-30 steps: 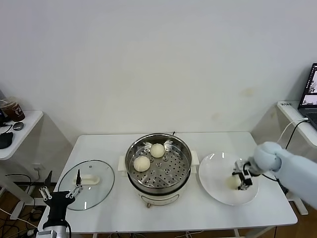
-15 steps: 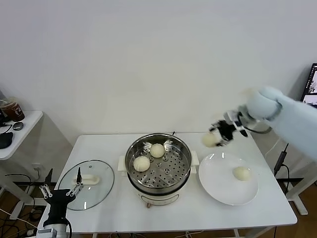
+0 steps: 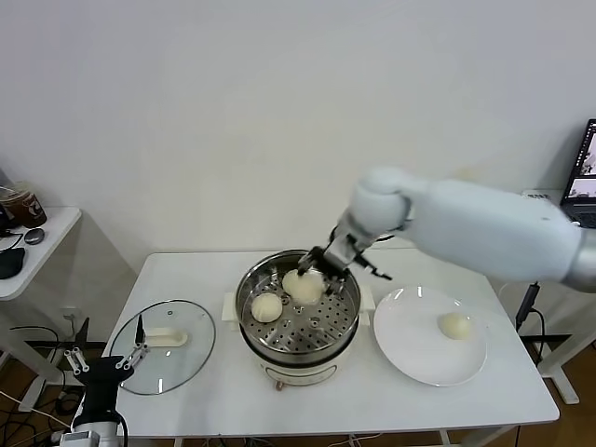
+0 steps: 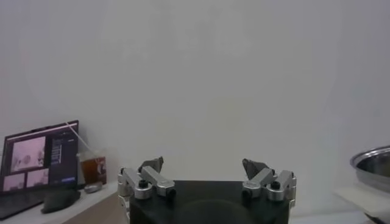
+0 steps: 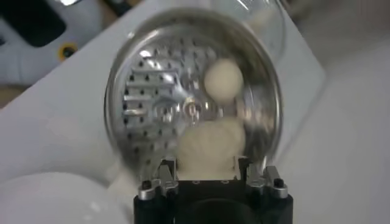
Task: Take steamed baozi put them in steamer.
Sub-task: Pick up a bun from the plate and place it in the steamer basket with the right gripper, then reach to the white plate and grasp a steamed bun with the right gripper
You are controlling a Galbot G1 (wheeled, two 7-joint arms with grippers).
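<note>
While your right end effector [image 3: 321, 272] carries a soft, domed cream baozi [image 5: 210, 143] clamped between its fingers over the steamer [image 3: 346, 321], lower it onto bare perforated steel beside the two buns there. One baozi [image 3: 454, 325] waits on the smooth white plate [image 3: 410, 349]. Your left end effector [image 4: 207, 182] hangs wide off the worktop [image 3: 214, 391].
</note>
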